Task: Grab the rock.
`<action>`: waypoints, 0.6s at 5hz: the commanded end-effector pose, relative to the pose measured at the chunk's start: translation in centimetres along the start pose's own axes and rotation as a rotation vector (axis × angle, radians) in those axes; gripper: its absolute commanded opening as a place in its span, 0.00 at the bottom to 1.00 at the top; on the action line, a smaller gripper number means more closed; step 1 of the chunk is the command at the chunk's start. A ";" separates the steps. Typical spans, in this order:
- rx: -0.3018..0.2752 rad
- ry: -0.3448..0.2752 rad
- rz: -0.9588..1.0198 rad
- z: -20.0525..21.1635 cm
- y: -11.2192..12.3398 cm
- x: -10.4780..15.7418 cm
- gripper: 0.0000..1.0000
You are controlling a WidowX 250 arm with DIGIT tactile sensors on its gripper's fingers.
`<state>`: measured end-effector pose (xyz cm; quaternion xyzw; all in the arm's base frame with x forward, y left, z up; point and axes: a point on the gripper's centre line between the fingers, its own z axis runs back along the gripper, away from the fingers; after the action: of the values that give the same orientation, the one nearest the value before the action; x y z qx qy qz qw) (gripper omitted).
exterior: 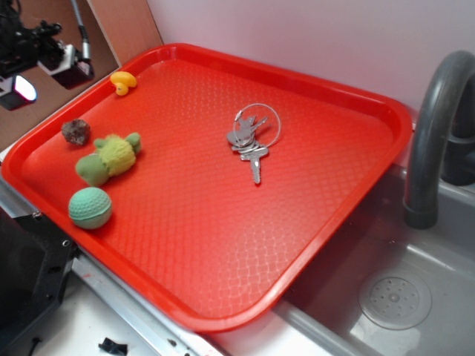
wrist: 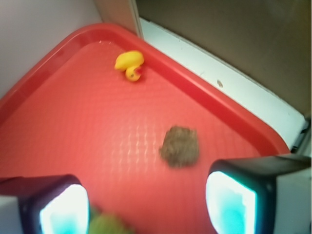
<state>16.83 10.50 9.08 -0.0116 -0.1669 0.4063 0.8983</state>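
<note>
The red textured plastic tray (exterior: 312, 222) spans the counter, one corner over the grey sink (exterior: 438, 245). The black gripper (wrist: 146, 204) hangs above the tray's 9 o'clock side, its fingers (wrist: 234, 195) spread apart and empty. The fuzzy green-yellow plush toy (exterior: 110, 157) lies at 9 o'clock. The small rough brown-grey rock (exterior: 76, 131) rests on the tray at 10 o'clock from the plush, just beside it, untouched.

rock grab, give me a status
Gripper open, empty, above the tray. Rock lies free just ahead of the fingers. Plush toy close beside the rock; rubber duck well clear.
</note>
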 end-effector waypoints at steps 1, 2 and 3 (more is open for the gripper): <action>0.109 0.054 0.032 -4.5 2.3 1.0 1.00; 0.146 0.077 0.024 -5.7 2.8 1.2 1.00; 0.151 0.103 0.018 -6.2 2.8 0.9 1.00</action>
<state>16.80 13.06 2.08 0.0314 -0.0670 0.4283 0.9006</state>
